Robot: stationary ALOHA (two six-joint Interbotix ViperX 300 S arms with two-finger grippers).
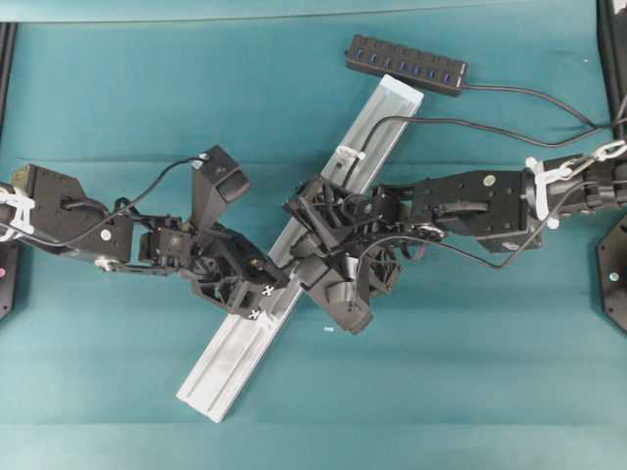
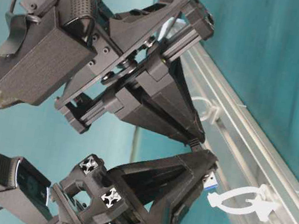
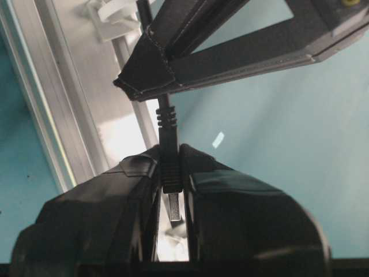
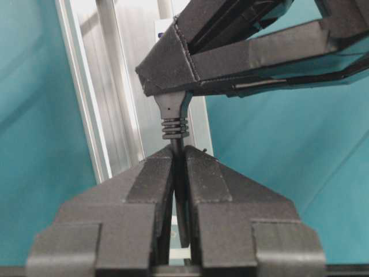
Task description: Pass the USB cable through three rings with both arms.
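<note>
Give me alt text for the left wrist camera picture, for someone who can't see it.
Close-up from the left wrist: the left gripper holds the USB cable's plug between its black fingers, metal tip toward the camera. Just beyond, the right gripper is shut on the cord above the plug, over the silver rail and teal table.

1. A teal surface [image 1: 118, 88] fills the overhead view, matte and evenly lit.
2. Faint horizontal seams cross it near the top and the bottom.
3. Black frame posts [image 1: 6, 69] edge its sides.
</note>
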